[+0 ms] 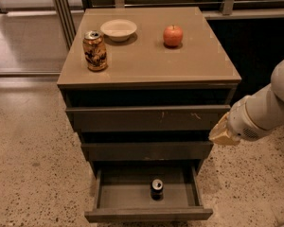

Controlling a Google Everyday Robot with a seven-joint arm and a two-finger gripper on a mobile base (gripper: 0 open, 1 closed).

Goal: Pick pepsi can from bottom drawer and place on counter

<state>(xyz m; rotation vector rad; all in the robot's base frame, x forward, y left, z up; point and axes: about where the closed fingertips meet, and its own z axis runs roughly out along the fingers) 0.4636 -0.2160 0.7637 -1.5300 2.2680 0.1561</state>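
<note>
The pepsi can [156,188] stands upright, silver top up, in the middle of the bottom drawer [146,214], which is pulled open. The counter [146,67] is the tan top of the cabinet. My arm reaches in from the right, and its gripper [222,132] is the tan end piece beside the cabinet's right side, level with the middle drawer. It is above and to the right of the can and apart from it.
On the counter stand a gold-and-brown can [94,50] at the front left, a white bowl [119,29] behind it and a red apple [173,35] at the back right. The two upper drawers are pushed in. Speckled floor surrounds the cabinet.
</note>
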